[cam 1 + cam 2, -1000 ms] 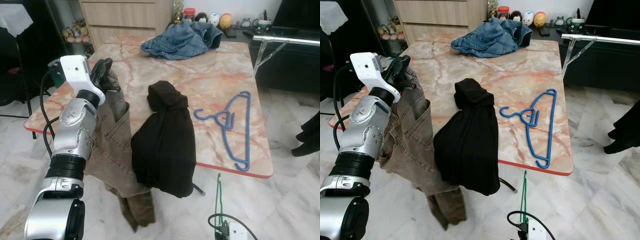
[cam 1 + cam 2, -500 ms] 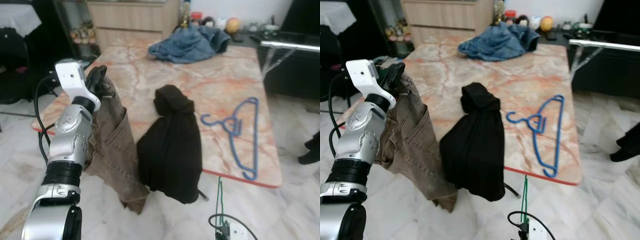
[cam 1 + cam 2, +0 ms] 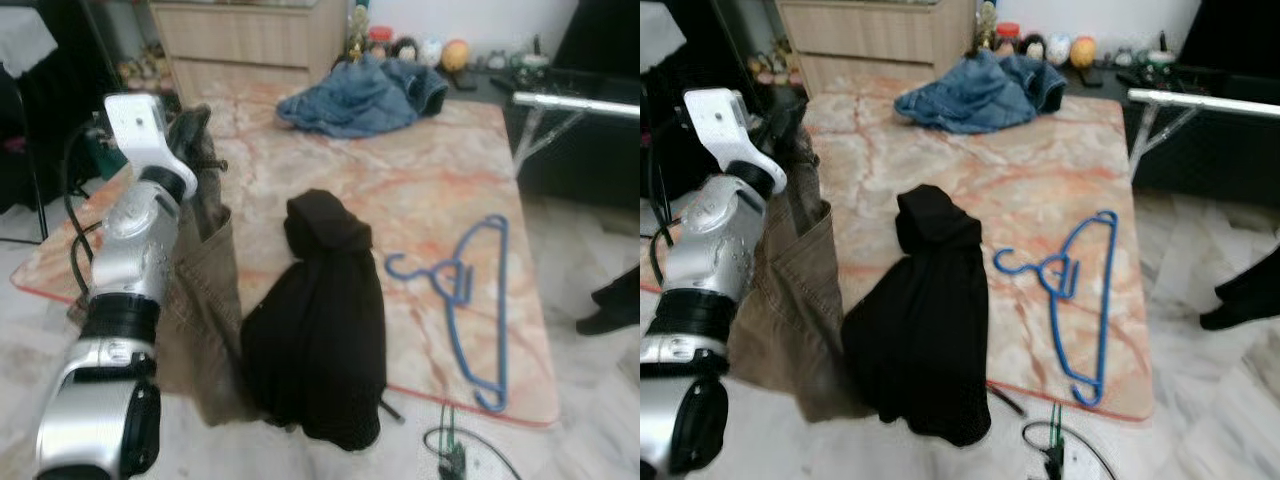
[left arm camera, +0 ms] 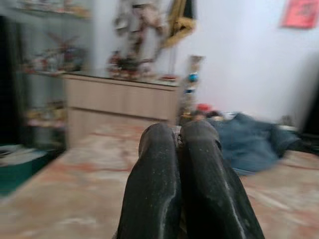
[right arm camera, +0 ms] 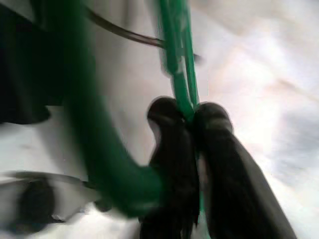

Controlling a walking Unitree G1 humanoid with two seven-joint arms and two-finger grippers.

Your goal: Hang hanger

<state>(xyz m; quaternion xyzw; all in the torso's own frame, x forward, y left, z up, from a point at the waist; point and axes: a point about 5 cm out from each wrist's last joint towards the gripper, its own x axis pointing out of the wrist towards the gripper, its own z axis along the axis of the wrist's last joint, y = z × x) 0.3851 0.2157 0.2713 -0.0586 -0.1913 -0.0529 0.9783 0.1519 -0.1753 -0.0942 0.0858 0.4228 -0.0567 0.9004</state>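
1. Pink-orange marble desk [image 3: 420, 180] ahead, seen from above; the head views are slightly blurred.
2. Left tool [image 4: 180, 137] raised over the desk's left edge, its black fingers [image 4: 154, 184] pressed together. Brown trousers [image 3: 205, 300] hang from this tool and drape down past the desk's edge toward the floor. The cloth itself cannot be made out between the fingers in the left wrist view.
3. Black garment [image 3: 325, 330] lies bunched on the desk just right of the trousers, with its lower part spilling over the near edge.
4. Blue hanger [image 3: 465, 300] lies flat on the desk's right side, hook pointing toward the black garment, near it but apart. It touches no tool.
5. Blue denim garment [image 3: 365, 90] sits crumpled at the far end of the desk.
6. Right tool [image 5: 192, 117] is low, over the pale marble floor [image 5: 249, 79], with its fingers [image 5: 172, 164] clamped on the thin shaft of a green hanger [image 5: 177, 59]. A thicker green part curves close to the lens, blurred. In the right eye view, the green shaft rises from the bottom edge, below the desk's near right corner.
7. Wooden cabinet [image 3: 250, 40] stands beyond the desk, with small ornaments [image 3: 1060, 48] lined up to its right. A metal rail [image 3: 1205, 100] crosses at far right.
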